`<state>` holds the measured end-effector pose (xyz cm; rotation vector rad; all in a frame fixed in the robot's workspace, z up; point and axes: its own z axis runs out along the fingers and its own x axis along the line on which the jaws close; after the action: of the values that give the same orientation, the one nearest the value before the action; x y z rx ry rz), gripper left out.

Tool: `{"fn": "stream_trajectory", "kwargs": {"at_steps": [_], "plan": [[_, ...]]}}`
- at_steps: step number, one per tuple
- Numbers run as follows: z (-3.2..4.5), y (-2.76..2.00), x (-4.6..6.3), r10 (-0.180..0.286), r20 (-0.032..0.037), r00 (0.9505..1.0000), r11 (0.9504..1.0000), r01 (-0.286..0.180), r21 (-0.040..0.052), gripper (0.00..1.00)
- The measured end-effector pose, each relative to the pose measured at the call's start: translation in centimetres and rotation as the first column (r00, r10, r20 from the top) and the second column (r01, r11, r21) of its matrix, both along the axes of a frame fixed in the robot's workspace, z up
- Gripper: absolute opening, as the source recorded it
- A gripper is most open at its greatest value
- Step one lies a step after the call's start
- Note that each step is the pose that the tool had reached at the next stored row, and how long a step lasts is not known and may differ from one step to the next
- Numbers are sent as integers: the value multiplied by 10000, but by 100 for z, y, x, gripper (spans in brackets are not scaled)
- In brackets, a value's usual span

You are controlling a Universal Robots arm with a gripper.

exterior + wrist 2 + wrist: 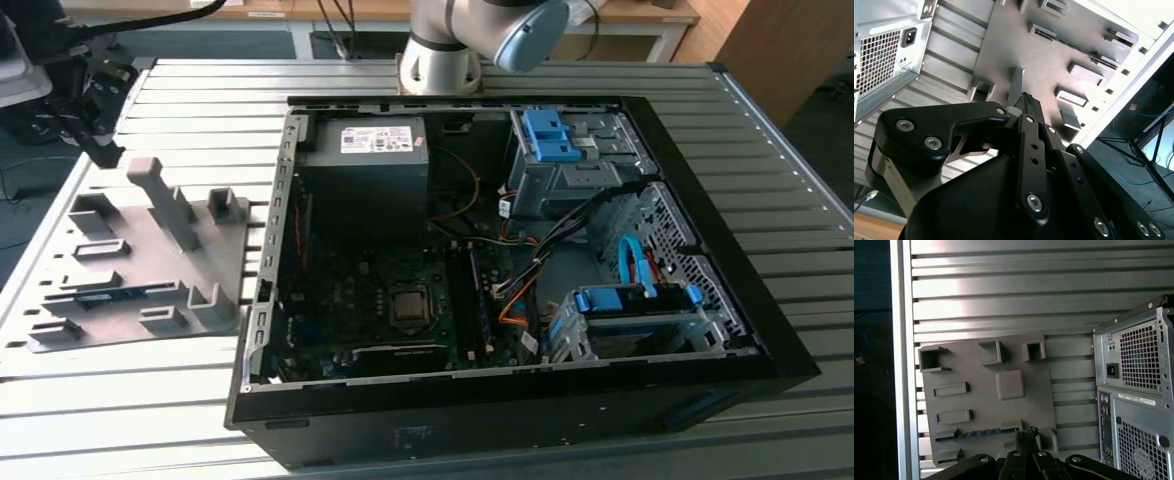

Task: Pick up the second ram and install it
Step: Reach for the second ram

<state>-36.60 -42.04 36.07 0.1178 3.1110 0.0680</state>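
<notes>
Slatted metal table (134, 420) bears a grey tray (147, 265) at the exterior view's left, with the second ram (114, 294) lying on edge in one of its slots. In the first wrist view the gripper (1026, 436), fingers pressed together and empty, hangs above the tray. Bare slats border the tray; the open computer case (467, 430) stands just beside it on the exterior view's right.

Tray (127, 265) on table (747, 130), at exterior view's left of computer case (534, 400); second ram (979, 432) in tray slot; arm base (441, 60) behind case.
</notes>
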Motion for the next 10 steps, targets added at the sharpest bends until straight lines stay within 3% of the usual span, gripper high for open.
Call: {"fn": "stream_trajectory", "kwargs": {"at_steps": [10], "plan": [[-164,0,-85,-1,1,10000,10000,1,0,10]]}}
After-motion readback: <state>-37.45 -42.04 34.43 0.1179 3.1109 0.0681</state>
